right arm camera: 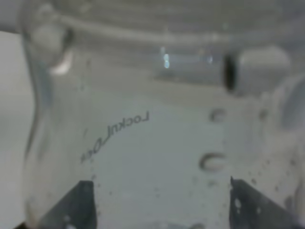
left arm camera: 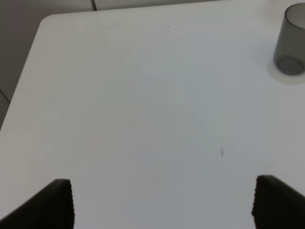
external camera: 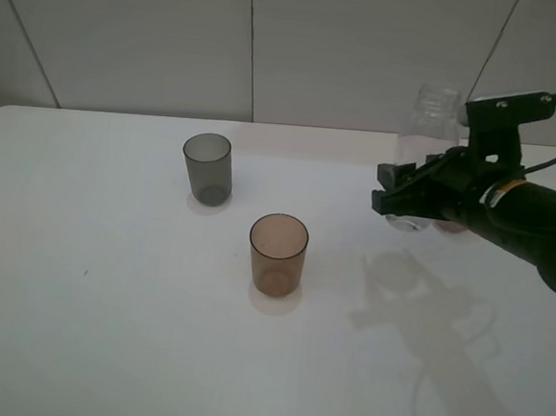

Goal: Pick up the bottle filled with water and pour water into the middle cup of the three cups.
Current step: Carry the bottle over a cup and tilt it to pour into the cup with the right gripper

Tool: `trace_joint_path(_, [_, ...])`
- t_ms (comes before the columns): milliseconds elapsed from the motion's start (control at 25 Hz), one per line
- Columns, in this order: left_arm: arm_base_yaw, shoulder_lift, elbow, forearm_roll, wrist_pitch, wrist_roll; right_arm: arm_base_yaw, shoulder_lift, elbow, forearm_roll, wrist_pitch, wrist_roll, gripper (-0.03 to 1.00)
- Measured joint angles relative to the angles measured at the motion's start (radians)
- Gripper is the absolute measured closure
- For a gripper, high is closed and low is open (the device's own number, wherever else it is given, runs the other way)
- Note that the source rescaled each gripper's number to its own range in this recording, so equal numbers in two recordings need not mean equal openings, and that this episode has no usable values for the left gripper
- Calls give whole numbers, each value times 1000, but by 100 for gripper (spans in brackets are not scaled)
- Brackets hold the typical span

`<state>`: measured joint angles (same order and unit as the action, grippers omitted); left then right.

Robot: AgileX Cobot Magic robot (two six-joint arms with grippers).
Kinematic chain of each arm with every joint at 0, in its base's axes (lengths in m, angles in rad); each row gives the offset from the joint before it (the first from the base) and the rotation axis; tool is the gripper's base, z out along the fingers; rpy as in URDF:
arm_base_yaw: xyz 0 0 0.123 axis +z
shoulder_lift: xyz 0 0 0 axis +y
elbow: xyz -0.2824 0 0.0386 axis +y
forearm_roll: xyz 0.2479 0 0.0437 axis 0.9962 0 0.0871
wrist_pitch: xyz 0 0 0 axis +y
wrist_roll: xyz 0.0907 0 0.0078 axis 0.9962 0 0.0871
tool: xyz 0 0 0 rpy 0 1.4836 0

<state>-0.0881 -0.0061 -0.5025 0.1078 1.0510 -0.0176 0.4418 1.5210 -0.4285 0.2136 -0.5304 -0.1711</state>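
The right gripper (external camera: 395, 193), black, reaches across the far right part of the table with one finger on each side of the lower body of the small clear colourless plastic bottle (external camera: 431, 119). In the right wrist view the bottle (right arm camera: 143, 119) fills almost the whole picture, and the two dark fingertips of the right gripper (right arm camera: 162, 210) show low at either side of it. The jaws press on the bottle's wall and grip it.

The bottle stands upright, with no cap on its wide threaded neck. It rises well above the gripper. Close up, its wall carries raised lettering and scattered droplets or bubbles.

Just beside the bottle, a mauve-pink translucent tumbler (external camera: 453, 226) is mostly hidden behind the arm, so only a sliver near its base shows. The middle cup (external camera: 277, 254), a translucent amber-brown straight-sided tumbler, stands upright nearer the table's centre, well apart from the bottle. The smoky dark-grey translucent tumbler (external camera: 208, 168) stands upright farther back and to the left of it.

The left gripper (left arm camera: 164, 205) appears only in its own wrist view. Its ribbed black fingertips are wide apart with nothing between them, above the bare white table (left arm camera: 143, 119), and the dark-grey tumbler (left arm camera: 289, 45) sits far ahead of it.
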Motion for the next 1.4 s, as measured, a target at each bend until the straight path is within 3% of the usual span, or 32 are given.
trace_joint_path(200, [0,0,0,0,0,0,0,-149,0,-89,291,27,95])
trace_joint_path(320, [0,0,0,0,0,0,0,-193,0,-214,391,107,95])
trace_joint_path(680, [0,0,0,0,0,0,64,-205,-7,-745,491,584,95])
trace_joint_path(840, [0,0,0,0,0,0,116,-204,-54,-973,601,742,95])
trace_joint_path(1160, [0,0,0,0,0,0,237,-182,-148,-1216,850,812,95])
trace_joint_path(1400, [0,0,0,0,0,0,321,-140,-162,-1373,919,813,95])
